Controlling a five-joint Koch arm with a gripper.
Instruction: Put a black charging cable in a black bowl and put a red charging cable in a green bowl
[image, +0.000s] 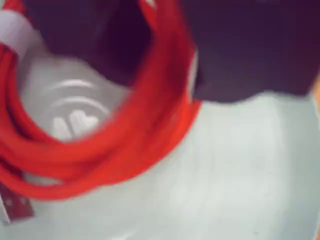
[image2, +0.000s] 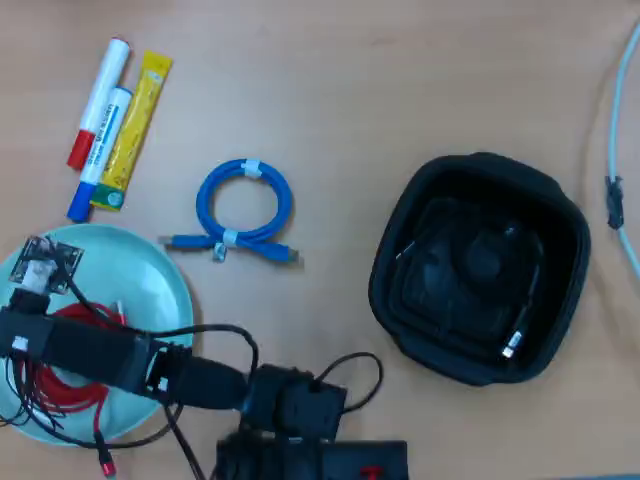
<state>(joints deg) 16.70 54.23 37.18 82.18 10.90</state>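
Here, red charging cable (image: 125, 145) between claw (image: 165, 75) jaws, over green bowl (image: 240, 170).

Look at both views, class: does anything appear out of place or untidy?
Mostly tidy. One plug end of the red cable trails over the green bowl's rim onto the table. The black cable lies inside the black bowl.

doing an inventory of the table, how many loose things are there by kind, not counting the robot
Coiled charging cables: 3 (bright red coil, blue coil, thin black coil)
Bowls: 2 (pale mint-green round dish, matte black squarish container)
Marker pens: 2 (red-capped white marker, blue-capped white marker)
Sachets: 1 (yellow stick packet)
Total: 8
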